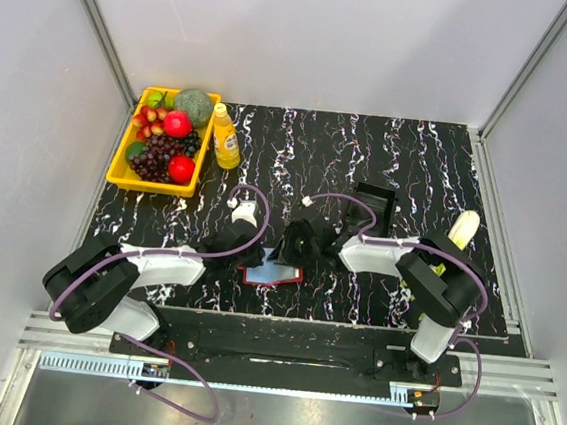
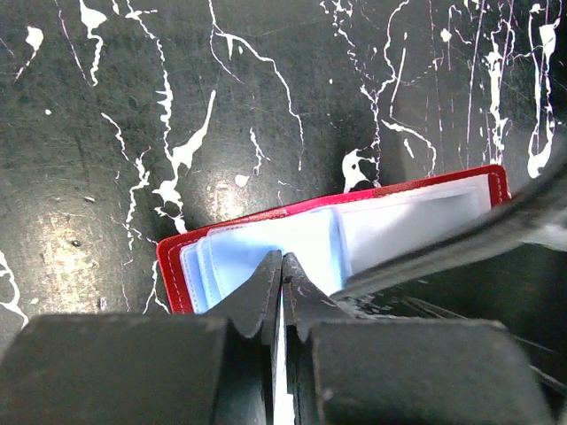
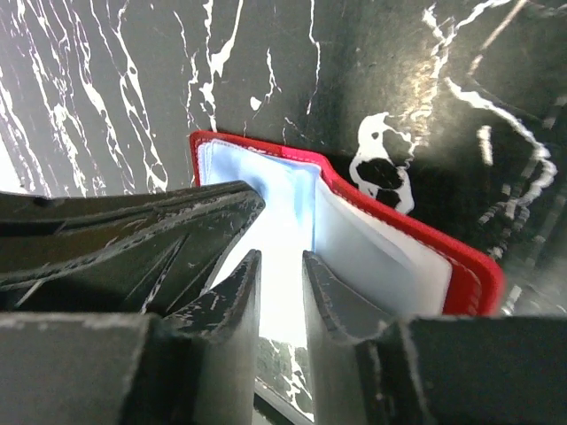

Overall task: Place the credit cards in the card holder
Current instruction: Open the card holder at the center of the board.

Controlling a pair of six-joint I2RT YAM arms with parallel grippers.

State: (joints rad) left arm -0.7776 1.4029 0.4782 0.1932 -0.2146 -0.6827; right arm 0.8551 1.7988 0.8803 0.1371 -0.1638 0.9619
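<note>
The card holder (image 1: 273, 274) lies open on the black marbled table between my two grippers, showing its red rim (image 2: 175, 266) (image 3: 461, 266). Pale blue-white sheets (image 2: 306, 241) fill its inside; I cannot tell credit cards from sleeves. My left gripper (image 2: 282, 258) (image 1: 251, 253) is shut, its tips resting on the pale left panel. A thin white sliver shows between its jaws, and I cannot tell whether anything is pinched. My right gripper (image 3: 282, 257) (image 1: 295, 252) stands a little open over the bright middle of the holder, nothing clearly between its jaws.
A yellow basket (image 1: 124, 165) of fruit and a yellow bottle (image 1: 226, 137) stand at the back left. A black box-like tray (image 1: 373, 203) sits behind the right gripper, a pale yellow object (image 1: 462, 230) to its right, and a small white object (image 1: 244, 212) lies behind the left gripper.
</note>
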